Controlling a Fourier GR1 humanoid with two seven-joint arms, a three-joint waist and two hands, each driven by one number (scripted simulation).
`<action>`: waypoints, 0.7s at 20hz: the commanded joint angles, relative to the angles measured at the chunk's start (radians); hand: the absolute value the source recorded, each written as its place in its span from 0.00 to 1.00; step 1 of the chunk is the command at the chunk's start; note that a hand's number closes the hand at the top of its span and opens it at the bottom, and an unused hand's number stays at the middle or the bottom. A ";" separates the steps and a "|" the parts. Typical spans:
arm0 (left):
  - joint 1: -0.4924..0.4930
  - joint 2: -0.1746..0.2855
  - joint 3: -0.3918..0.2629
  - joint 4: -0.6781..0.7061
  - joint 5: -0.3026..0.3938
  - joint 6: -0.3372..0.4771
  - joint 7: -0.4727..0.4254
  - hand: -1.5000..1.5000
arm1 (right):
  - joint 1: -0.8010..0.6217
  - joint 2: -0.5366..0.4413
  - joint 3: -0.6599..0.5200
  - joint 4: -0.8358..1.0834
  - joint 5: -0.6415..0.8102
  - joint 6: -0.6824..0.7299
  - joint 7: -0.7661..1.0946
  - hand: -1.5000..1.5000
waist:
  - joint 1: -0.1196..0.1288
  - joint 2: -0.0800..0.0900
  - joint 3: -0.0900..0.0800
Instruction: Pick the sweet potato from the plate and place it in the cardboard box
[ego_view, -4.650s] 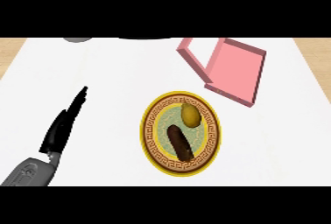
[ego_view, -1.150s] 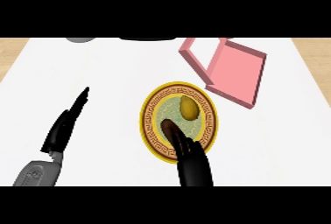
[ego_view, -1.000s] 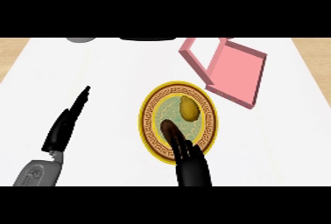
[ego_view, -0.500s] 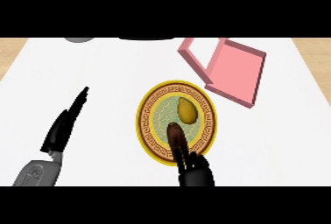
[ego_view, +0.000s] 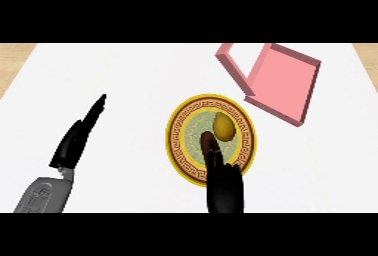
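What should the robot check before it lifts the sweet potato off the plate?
1. Sweet potato lies on the plate: ok.
2. Right hand is over the sweet potato's near end: ok.
3. Right hand has hold of it: cannot tell.
4. Room around it: not ok, a yellow lump lies right beside it.
5. Box stands open beyond the plate: ok.
6. Left hand rests apart at the left: ok.
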 joint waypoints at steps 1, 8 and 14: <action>0.013 -0.006 -0.016 0.006 -0.006 -0.008 -0.013 0.50 | -0.277 0.042 -0.223 0.007 -0.059 0.092 0.081 1.00 | 0.030 -0.010 0.000; 0.003 -0.003 -0.005 0.014 -0.002 -0.007 0.008 0.50 | -0.497 0.043 -0.327 0.036 0.001 0.204 0.217 1.00 | 0.019 -0.021 -0.001; -0.025 0.001 0.017 0.032 0.005 -0.006 0.006 0.50 | -0.830 0.043 -0.540 0.202 0.012 0.304 0.305 1.00 | 0.004 -0.022 -0.001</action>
